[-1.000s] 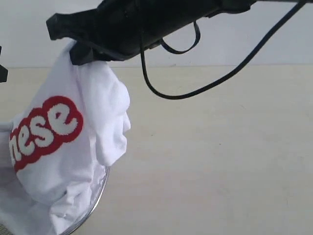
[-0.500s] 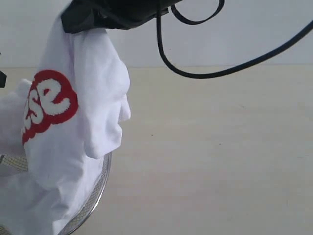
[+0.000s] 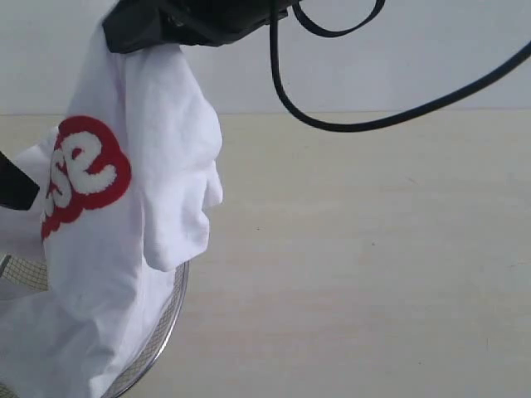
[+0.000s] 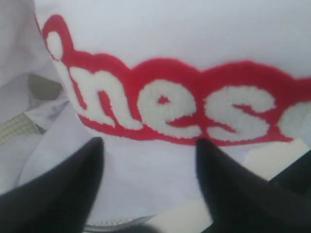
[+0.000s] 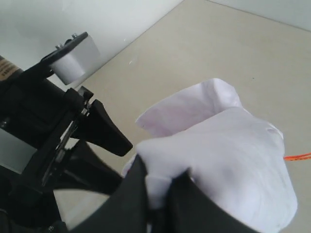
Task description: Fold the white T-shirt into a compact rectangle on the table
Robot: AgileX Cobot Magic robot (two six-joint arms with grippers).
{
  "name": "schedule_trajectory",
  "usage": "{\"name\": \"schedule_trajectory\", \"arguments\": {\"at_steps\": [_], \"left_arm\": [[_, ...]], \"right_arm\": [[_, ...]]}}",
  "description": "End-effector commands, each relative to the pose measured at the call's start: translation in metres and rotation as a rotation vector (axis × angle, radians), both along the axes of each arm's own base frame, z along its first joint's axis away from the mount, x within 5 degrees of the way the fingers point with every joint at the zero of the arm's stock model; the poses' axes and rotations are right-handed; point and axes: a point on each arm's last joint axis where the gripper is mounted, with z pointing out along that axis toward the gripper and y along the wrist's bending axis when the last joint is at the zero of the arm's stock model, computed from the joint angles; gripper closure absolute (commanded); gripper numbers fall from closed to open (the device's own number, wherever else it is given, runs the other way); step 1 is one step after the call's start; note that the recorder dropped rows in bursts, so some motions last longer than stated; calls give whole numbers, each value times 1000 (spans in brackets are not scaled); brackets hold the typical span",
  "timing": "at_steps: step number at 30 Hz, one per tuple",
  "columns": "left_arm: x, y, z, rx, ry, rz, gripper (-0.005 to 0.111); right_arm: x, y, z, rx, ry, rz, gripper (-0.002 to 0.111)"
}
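- White T-shirt point(image 3: 158, 166) hangs below the right pincer point(image 5: 160, 174), which is clamped on a bunched fold; the shirt's lower part drapes over the wire basket point(image 3: 162, 332).
- Left pincer point(image 4: 148, 143) stands apart and grips nothing, with the red banner point(image 4: 184, 102) just beyond its tips.
- Best next, I judge: pinch an edge beside that banner, then spread the cloth over the tabletop point(image 3: 373, 274), away from the basket.
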Motion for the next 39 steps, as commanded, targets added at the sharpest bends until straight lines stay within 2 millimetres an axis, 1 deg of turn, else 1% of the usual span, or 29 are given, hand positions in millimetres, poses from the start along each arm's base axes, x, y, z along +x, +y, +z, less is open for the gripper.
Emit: {"name": "schedule_trajectory", "arguments": {"at_steps": [1, 6, 10, 13, 21, 23, 26, 29, 32, 39], "left_arm": [[-9, -3, -18, -34, 107, 11, 18], [-22, -9, -45, -97, 202, 5, 17], [-22, -16, -58, -199, 158, 29, 17], [-27, -20, -67, -275, 183, 57, 17], [-50, -23, -98, -300, 320, 81, 17], [-53, -24, -104, -316, 321, 102, 17], [-54, -27, -107, -374, 266, 81, 17], [-51, -31, -104, -419, 159, 23, 17], [-47, -30, -104, -408, 100, 20, 17], [-49, -29, -109, -399, 94, 26, 17]], "right_arm": [[-2, -2, 5, -2, -34, -4, 108], [-1, -2, 5, -6, -43, -10, 108], [-1, -2, 5, -12, -56, -4, 108], [-1, -2, 5, -12, -56, -4, 108], [0, -3, 6, -11, -70, -9, 108], [0, -3, 6, -10, -73, -13, 108], [1, -3, 6, -9, -75, -14, 108], [1, -3, 6, -9, -75, -14, 108], [1, -3, 6, -9, -74, -14, 108], [0, -3, 6, -9, -71, -14, 108]]}}
